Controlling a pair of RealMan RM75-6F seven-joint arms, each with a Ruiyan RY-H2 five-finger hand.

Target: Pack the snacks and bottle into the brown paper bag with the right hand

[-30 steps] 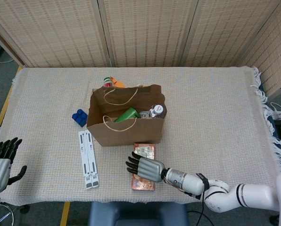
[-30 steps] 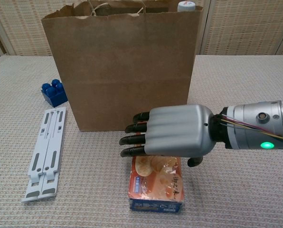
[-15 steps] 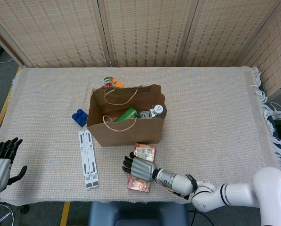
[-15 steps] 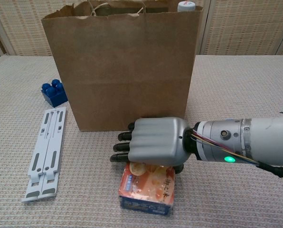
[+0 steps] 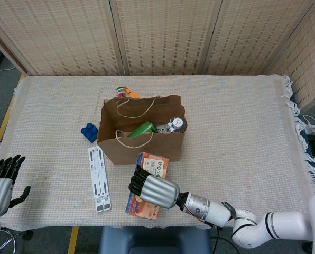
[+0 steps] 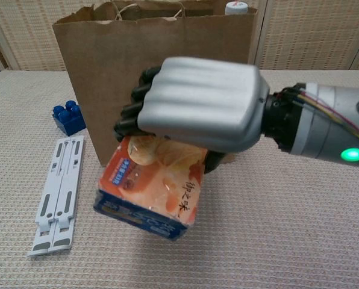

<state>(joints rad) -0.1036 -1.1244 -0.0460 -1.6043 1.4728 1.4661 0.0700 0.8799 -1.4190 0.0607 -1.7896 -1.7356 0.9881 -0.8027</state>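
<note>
My right hand (image 5: 151,189) (image 6: 194,104) grips an orange snack box (image 5: 147,182) (image 6: 152,185) from above and holds it tilted in the air, in front of the brown paper bag (image 5: 141,133) (image 6: 131,72). The bag stands upright and open. Inside it I see a green packet (image 5: 142,128) and a white-capped bottle (image 5: 176,124) (image 6: 237,8). My left hand (image 5: 1,184) hovers over the table's near left corner, fingers apart and holding nothing.
A white folding stand (image 5: 99,179) (image 6: 56,192) lies flat left of the bag. A blue toy brick (image 5: 89,132) (image 6: 68,118) sits beside the bag's left side. Something orange and green (image 5: 124,92) pokes out behind the bag. Woven screens close off the back.
My right hand closed on the snack box and lifted it off the table, moving it left and up towards the bag. The left hand has not moved.
</note>
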